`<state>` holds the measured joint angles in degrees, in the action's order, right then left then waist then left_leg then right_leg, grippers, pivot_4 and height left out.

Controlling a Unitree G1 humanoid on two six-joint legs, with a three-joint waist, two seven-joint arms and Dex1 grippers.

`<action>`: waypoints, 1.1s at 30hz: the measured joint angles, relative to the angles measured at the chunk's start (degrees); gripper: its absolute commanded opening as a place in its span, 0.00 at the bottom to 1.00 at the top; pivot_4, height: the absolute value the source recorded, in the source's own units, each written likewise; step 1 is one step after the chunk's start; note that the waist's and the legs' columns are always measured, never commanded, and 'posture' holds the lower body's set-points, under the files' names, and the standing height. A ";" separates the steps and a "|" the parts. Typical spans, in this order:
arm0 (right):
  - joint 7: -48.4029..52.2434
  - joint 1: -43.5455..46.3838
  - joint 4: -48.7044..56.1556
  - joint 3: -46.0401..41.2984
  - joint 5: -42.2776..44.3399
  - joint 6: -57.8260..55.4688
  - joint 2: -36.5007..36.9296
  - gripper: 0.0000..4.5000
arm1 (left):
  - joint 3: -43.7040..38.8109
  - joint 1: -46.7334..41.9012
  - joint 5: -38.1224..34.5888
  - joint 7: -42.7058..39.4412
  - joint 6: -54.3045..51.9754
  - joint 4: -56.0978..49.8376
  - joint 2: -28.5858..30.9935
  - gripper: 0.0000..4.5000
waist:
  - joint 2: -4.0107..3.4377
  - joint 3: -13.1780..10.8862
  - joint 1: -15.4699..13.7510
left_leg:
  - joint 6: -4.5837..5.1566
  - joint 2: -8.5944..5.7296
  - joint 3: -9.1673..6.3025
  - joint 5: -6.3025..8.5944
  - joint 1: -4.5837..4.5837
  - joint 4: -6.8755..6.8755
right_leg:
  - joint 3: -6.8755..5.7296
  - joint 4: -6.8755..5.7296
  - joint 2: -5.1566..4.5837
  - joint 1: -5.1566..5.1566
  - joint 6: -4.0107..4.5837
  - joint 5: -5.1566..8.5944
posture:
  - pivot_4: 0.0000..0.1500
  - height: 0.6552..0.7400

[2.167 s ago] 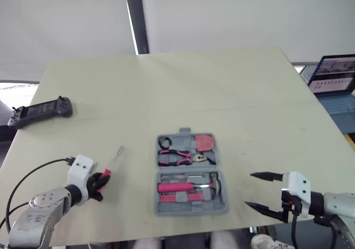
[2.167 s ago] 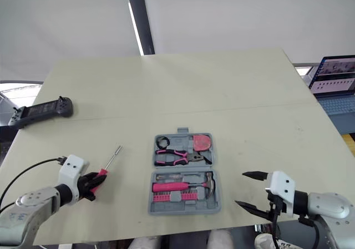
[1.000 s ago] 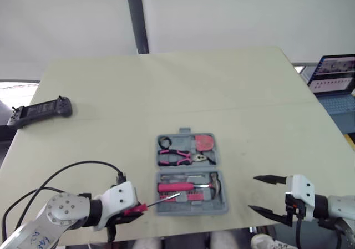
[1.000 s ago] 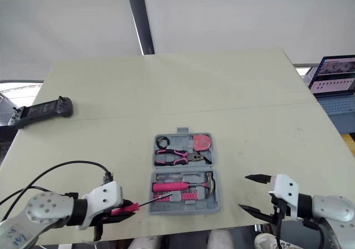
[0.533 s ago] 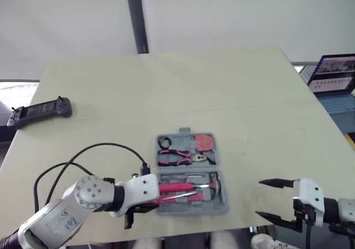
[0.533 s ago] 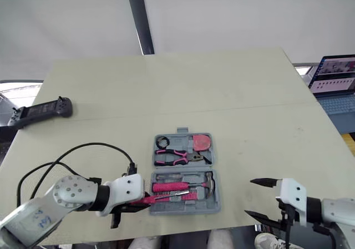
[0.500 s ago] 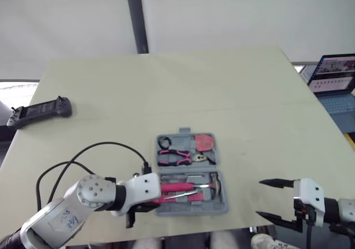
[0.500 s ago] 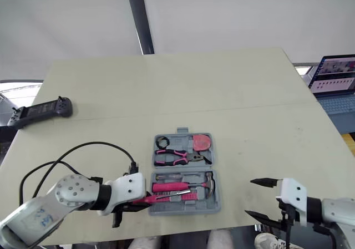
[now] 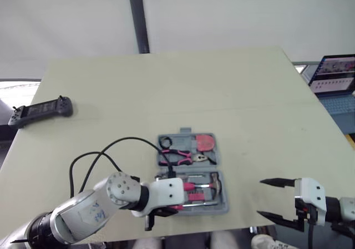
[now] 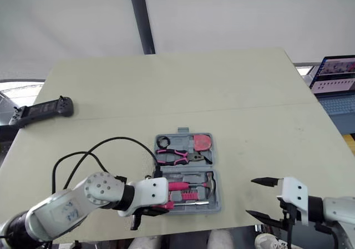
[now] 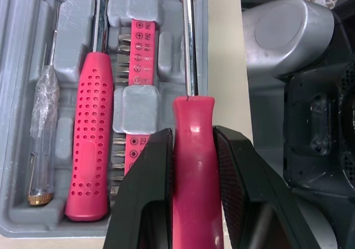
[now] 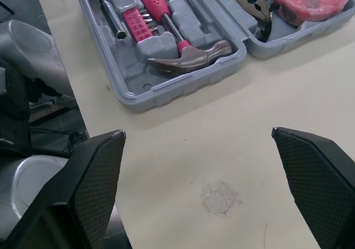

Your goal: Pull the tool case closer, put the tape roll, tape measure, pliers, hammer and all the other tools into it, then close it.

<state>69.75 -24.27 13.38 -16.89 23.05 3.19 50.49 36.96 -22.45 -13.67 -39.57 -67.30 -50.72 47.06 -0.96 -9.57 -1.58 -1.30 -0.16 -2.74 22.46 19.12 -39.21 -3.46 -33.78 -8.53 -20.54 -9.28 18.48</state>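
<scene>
**Head view.** The left tool (image 9: pixel 160 209), low and left of centre, is pinching the pink handle of a screwdriver (image 9: pixel 183 206). The screwdriver's shaft reaches across the near half of the open grey case (image 9: pixel 224 204). The case lies flat on the desk (image 9: pixel 233 93), close to the desk's near edge. Pliers (image 9: pixel 180 157) and a tape measure (image 9: pixel 204 142) sit in the far half of the case. The right tool (image 9: pixel 260 197), at lower right, hangs spread and empty, well apart from the case. A black cable (image 9: pixel 119 145) from the left arm arches over the case's upper-left corner.

**Left wrist view.** Both fingers (image 11: pixel 151 182) press on the handle. The shaft runs beside the bit strip (image 11: pixel 145 55), along the tray's outer edge. Whether it lines up with a slot cannot be told.

**Right wrist view.** The hammer (image 12: pixel 188 54) lies seated in its tray.

**Assessment.** If released off its slot, the screwdriver would likely sit proud and stop the case closing. It could also roll over the nearby desk edge. The cable could catch the far half when that half is folded over.
</scene>
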 measured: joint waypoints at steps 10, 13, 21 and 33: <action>-0.31 -0.48 0.27 0.04 -0.03 -0.77 -0.14 1.00 | 6.69 -8.34 0.50 2.53 -5.13 4.50 -6.11 0.13 | 0.02 -0.01 0.06 | 0.02 -0.02 0.00 -0.01 0.01 -0.02 | 0.01 -0.01 0.00 -0.01 -0.02 -0.01 | 1.00 1.00; -0.42 -0.88 0.79 0.04 -0.03 -0.79 -0.15 1.00 | 7.26 -8.90 0.28 2.79 -6.41 4.50 -6.70 0.13 | 0.02 -0.01 0.06 | 0.02 -0.02 0.00 -0.01 0.01 -0.02 | 0.01 -0.02 0.00 -0.01 -0.02 -0.01 | 1.00 1.00; -0.55 -0.95 0.83 0.03 -0.11 -0.82 -0.15 1.00 | 9.69 -11.86 -0.57 3.73 -9.98 6.79 -9.28 0.13 | 0.03 -0.02 -0.01 | 0.02 -0.03 0.00 -0.01 0.02 -0.05 | 0.03 -0.01 0.00 0.00 -0.04 -0.02 | 1.00 1.00; -0.56 -1.93 1.84 -1.48 -0.06 -0.98 -0.15 1.00 | 11.66 -13.01 -1.89 5.68 -12.08 8.40 -10.77 0.13 | 0.03 -0.02 0.02 | 0.02 -0.03 0.00 -0.01 0.02 -0.05 | 0.03 -0.02 0.00 0.00 -0.04 -0.02 | 1.00 1.00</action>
<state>69.19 -26.20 15.22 -18.37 23.00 2.21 50.34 48.62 -35.46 -15.56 -33.89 -79.39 -42.32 36.29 -0.93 -9.59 -1.55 -1.28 -0.19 -2.74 22.44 19.13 -39.25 -3.43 -33.80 -8.52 -20.55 -9.32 18.46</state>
